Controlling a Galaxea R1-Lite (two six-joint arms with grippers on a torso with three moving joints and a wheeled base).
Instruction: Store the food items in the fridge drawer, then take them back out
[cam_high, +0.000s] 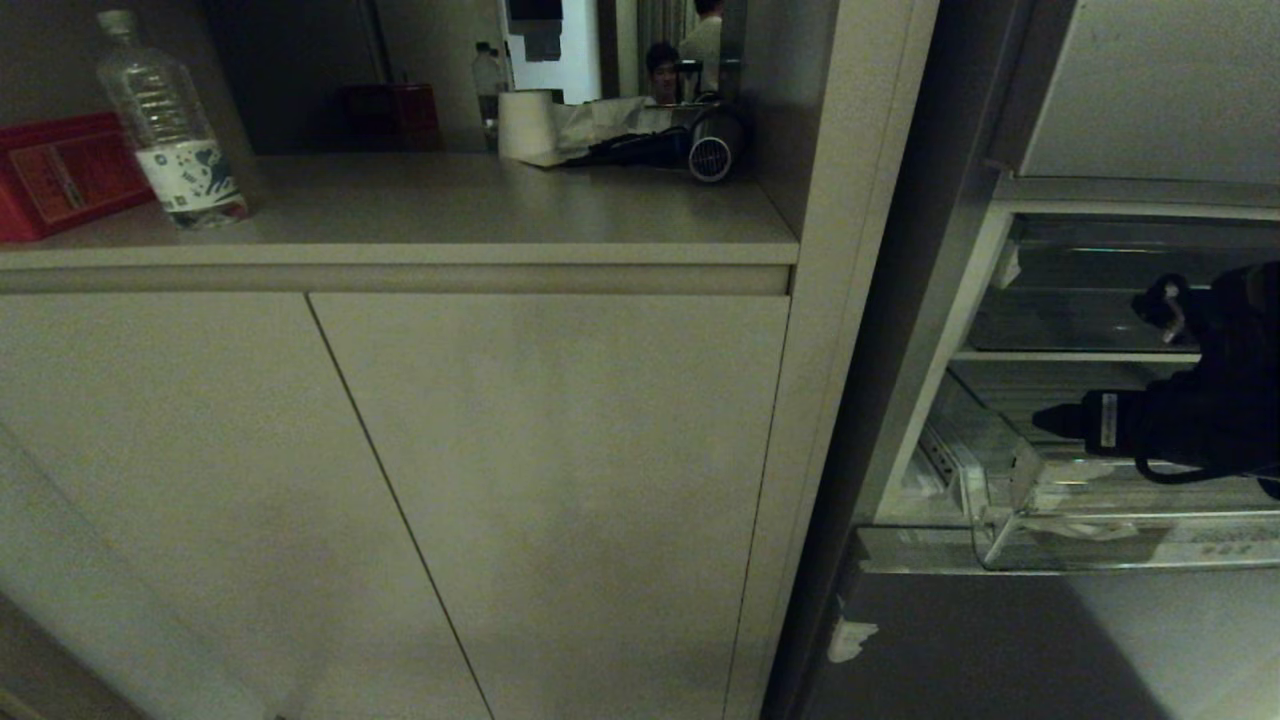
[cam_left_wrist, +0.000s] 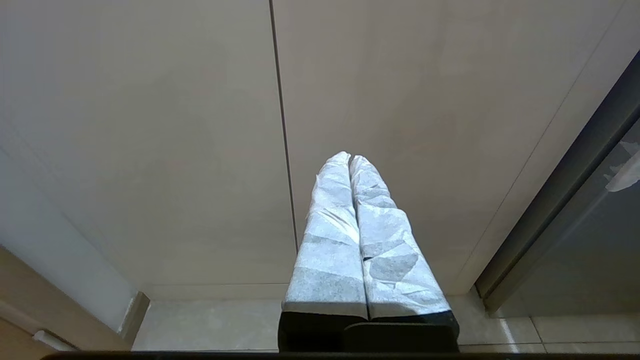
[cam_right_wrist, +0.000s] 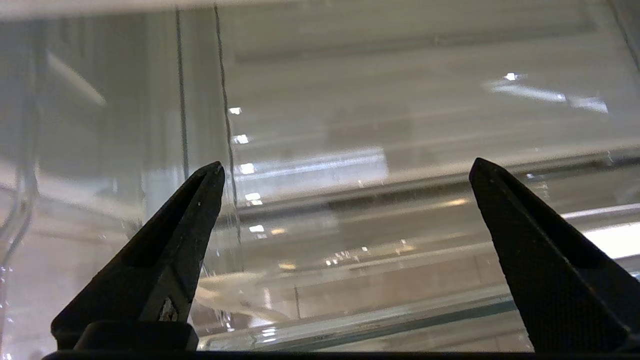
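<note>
1. The clear fridge drawer stands pulled out; no food shows in it.
2. The right gripper hangs over the drawer, fingers spread wide, nothing between them.
3. The left gripper faces cabinet doors, fingers pressed together.

The head view looks forward and down from some way back at beige cabinet doors under a counter, with the open fridge drawer at its right edge. The left wrist view faces the same cabinet doors from low and near (floor tiles show beneath). The right wrist view sits very close to the fridge drawer, looking through its clear plastic, which it shares with the head view.
</note>
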